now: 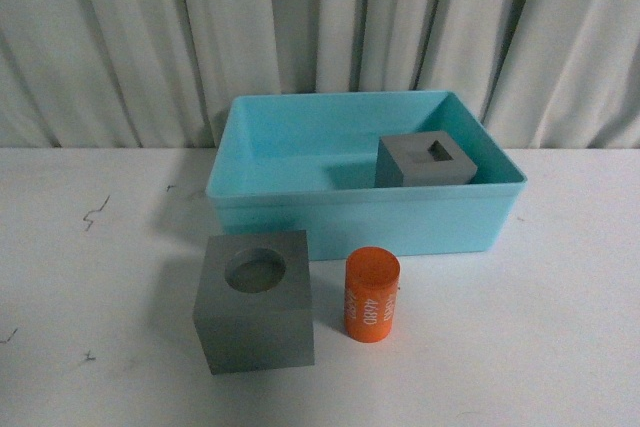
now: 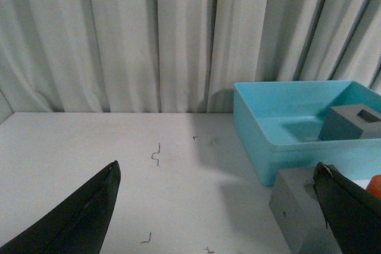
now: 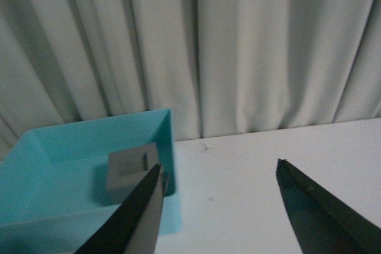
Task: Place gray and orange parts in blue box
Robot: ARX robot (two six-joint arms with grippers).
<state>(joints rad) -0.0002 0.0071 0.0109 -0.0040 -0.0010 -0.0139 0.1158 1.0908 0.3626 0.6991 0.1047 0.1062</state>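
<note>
One part in: cube with rectangular recess [image 1: 424, 161] sits inside blue box [image 1: 400, 222], right side. Cube with round recess [image 1: 255, 302] and orange cylinder [image 1: 372, 295] stand on desk [image 1: 560, 327] just before box front wall, close but apart. Left tool [image 2: 215, 168] spread wide, right tool partly open and closing, both empty. Likely next: grasp one, lift over rim. Open desk either side.

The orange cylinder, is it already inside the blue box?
No, the orange cylinder stands on the table in front of the blue box, beside the gray cube with the round recess.
</note>
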